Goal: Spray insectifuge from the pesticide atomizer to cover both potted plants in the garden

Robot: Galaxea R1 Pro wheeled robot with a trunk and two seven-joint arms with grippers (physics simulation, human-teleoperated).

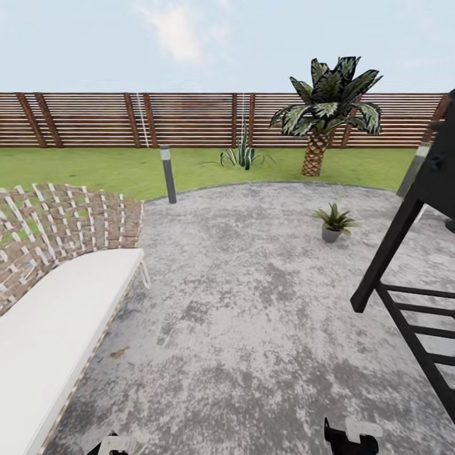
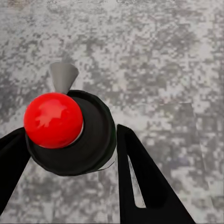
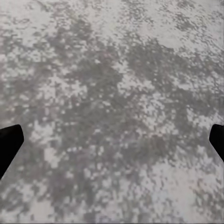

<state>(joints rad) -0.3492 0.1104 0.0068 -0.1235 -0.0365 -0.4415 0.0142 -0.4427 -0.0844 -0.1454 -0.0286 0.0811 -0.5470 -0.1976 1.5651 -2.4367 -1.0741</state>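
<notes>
The pesticide atomizer (image 2: 70, 133) has a black round body, a glossy red knob and a grey cone nozzle. My left gripper (image 2: 70, 131) is shut on it, one black finger (image 2: 140, 172) on each side of the body, above the grey patio. A potted plant (image 1: 333, 222), a low green rosette in a small pale pot, stands on the patio ahead to the right. A spiky green plant (image 1: 242, 155) grows farther off on the lawn; its pot is not visible. My right gripper (image 3: 112, 140) is open over bare paving, with nothing between its fingers.
A woven lounge chair with a white cushion (image 1: 57, 316) stands at the left. A black slatted frame (image 1: 411, 284) leans in at the right. A bollard light (image 1: 168, 174), a palm (image 1: 322, 120) and a slatted wooden fence (image 1: 189, 120) lie beyond the patio (image 1: 240, 303).
</notes>
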